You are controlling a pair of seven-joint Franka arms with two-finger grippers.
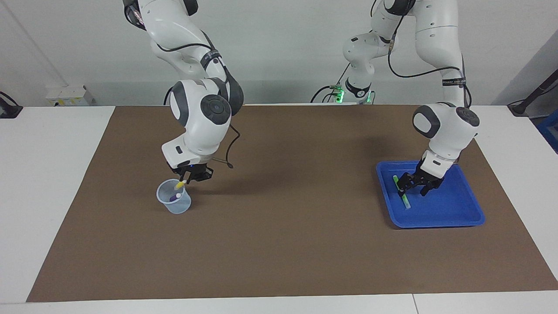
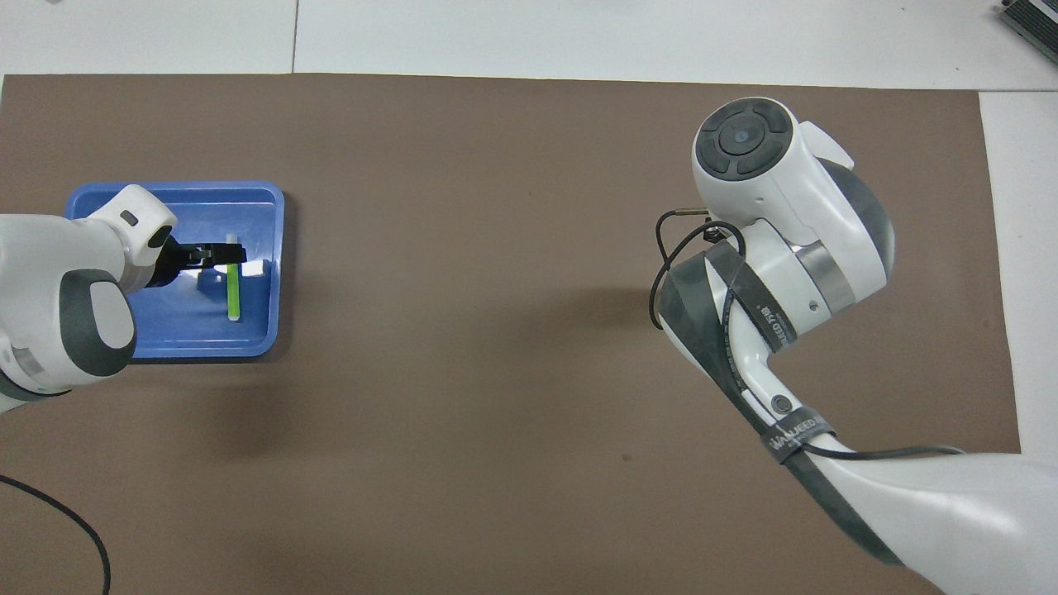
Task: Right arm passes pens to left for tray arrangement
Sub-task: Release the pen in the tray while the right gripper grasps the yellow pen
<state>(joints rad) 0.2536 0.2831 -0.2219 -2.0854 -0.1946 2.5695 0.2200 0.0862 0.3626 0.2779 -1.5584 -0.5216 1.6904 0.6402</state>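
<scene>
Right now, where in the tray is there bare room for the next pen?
The tray is bare from the green pen toward the left arm's end. It is crowded where the open left gripper hangs over that pen, at the rim toward the cup.
</scene>
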